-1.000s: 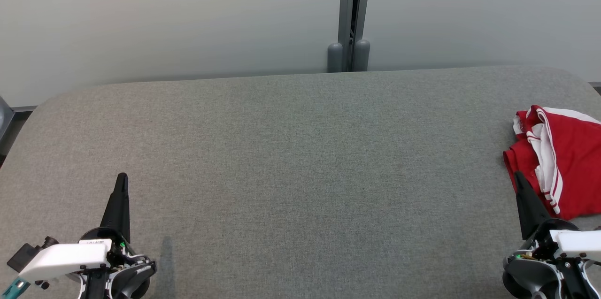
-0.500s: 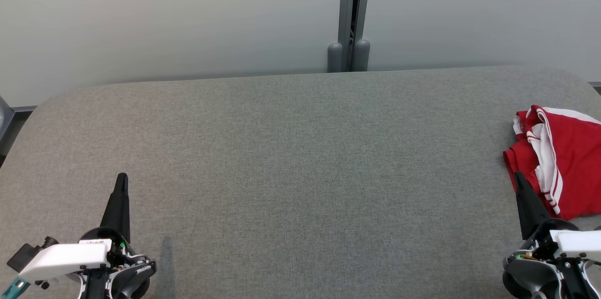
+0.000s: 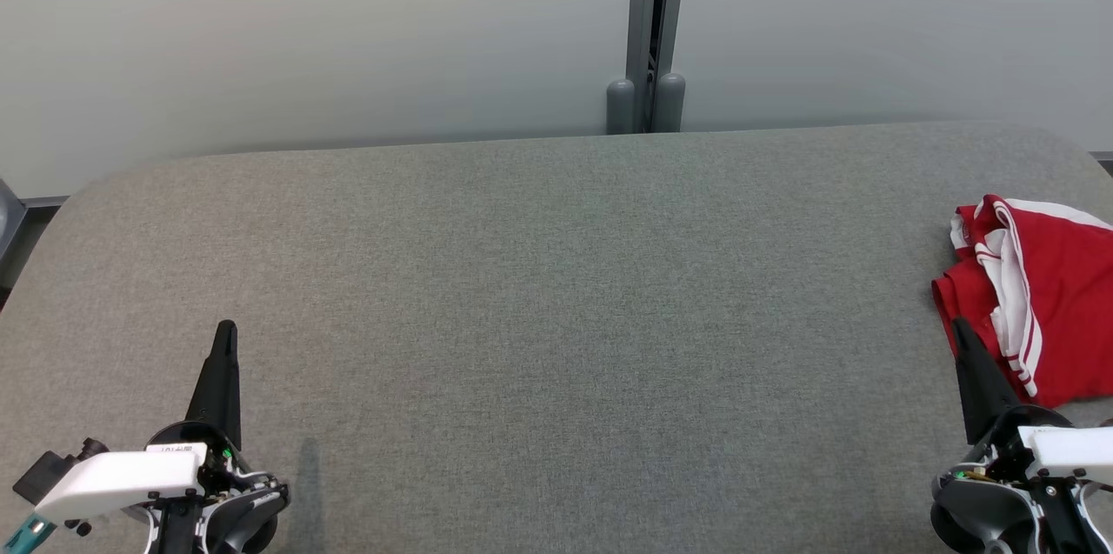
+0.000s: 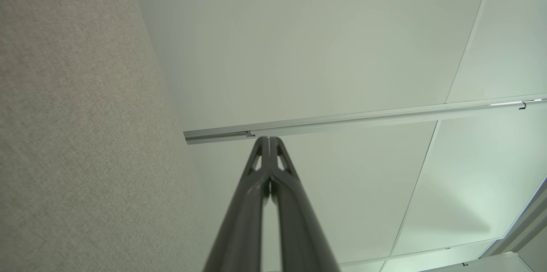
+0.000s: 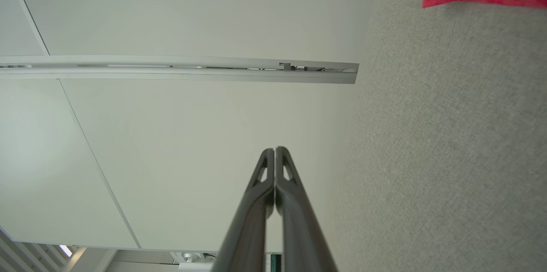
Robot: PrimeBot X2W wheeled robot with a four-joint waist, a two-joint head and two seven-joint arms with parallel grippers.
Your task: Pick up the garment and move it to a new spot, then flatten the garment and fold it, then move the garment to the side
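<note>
Head view: a grey fabric-covered worktop (image 3: 556,293) runs across the frame, with a pale wall (image 3: 304,32) behind it and a metal post (image 3: 656,23) standing at the worktop's far edge. The garment (image 3: 1056,293), red with white stripes and trim, lies bunched at the worktop's far right edge, and part of it runs out of the frame. The left tool (image 3: 225,328) sits at the lower left above bare worktop, well apart from the garment, its fingers pointing up the frame. The right tool (image 3: 958,323) sits at the lower right, its tip overlapping the garment's lower left corner. From this angle it is hard to say whether they touch. In the right wrist view the cloth lies off to one side of the fingers rather than between them. Both wrist views show each tool's two dark fingers pressed together at the tips, closed on nothing.
</note>
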